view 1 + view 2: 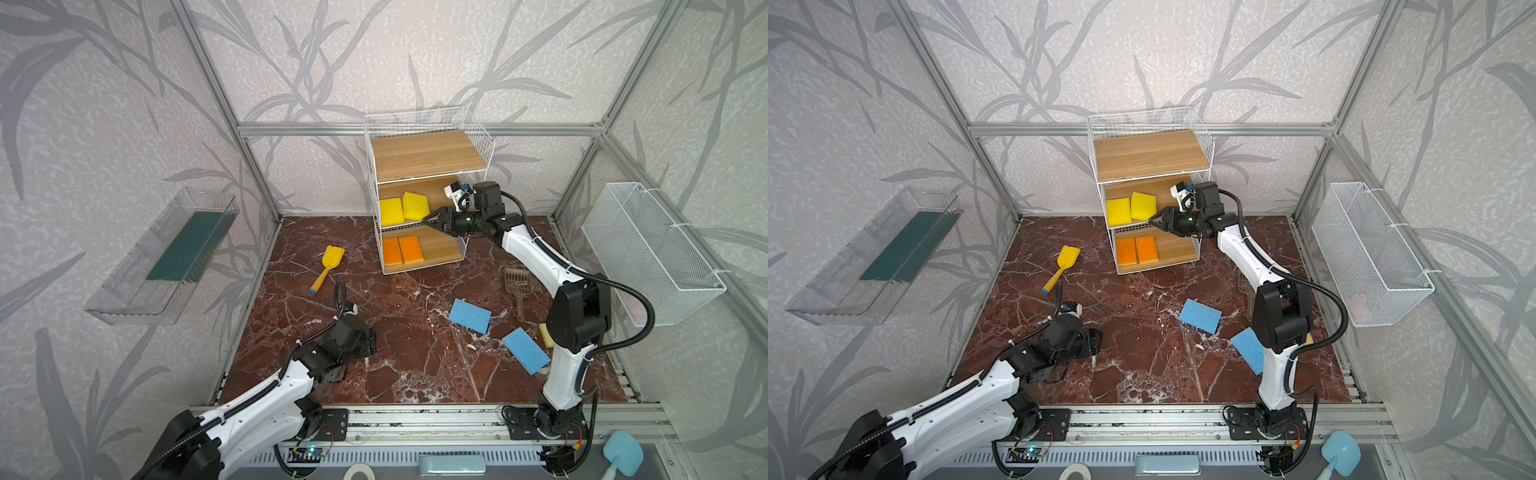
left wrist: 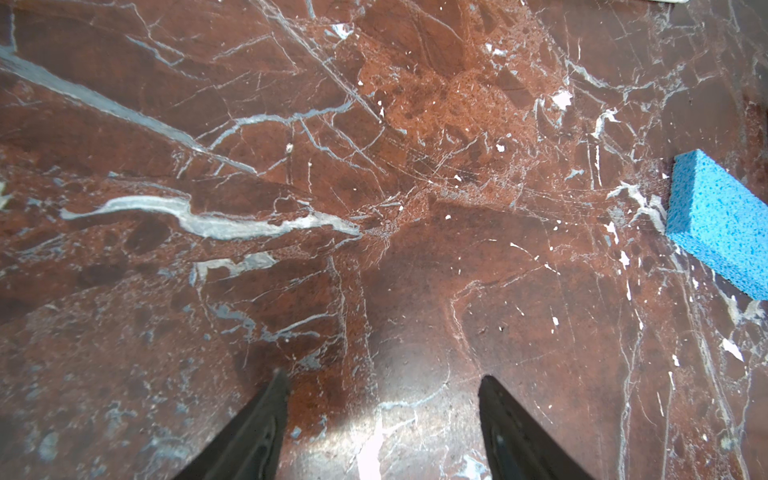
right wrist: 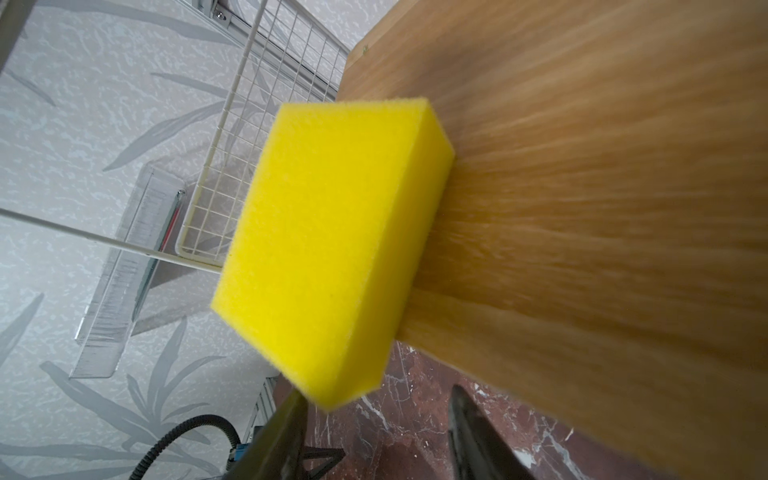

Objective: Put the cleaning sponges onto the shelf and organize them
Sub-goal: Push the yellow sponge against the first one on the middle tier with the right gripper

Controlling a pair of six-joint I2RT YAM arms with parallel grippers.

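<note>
**Right gripper at the shelf's middle tier, jaws apart; three sponges still on the tabletop**

Right gripper [image 1: 426,220]: level with the middle tier of the shelf [image 1: 428,158], turned on its side at that tier's front edge. The jaws stand apart and clamp nothing; in the right wrist view, marble shows between the fingers.

Nearer yellow sponge [image 3: 332,249]: tilted on the middle board, directly ahead of the right gripper's fingertips. It sits skewed, with one corner overhanging the board's front edge close to one fingertip. Whether they touch cannot be told.

Farther yellow sponge [image 1: 391,212]: on the same board, just beyond the nearer one and close against it.

Two orange sponges [image 1: 401,250]: orange face up, side by side and touching, on the bottom tier below the right gripper.

Left gripper [image 2: 383,375]: over the marble tabletop [image 1: 415,361], jaws apart, holding nothing.

One light-blue sponge [image 1: 470,315]: flat on the tabletop ahead of the left gripper, well apart from it.

Second light-blue sponge [image 1: 525,350]: flat on the tabletop, farther out in the same direction, beside the right arm.

Pale beige sponge [image 1: 545,336]: on the tabletop, largely hidden behind the right arm's elbow, well behind the right gripper.
</note>
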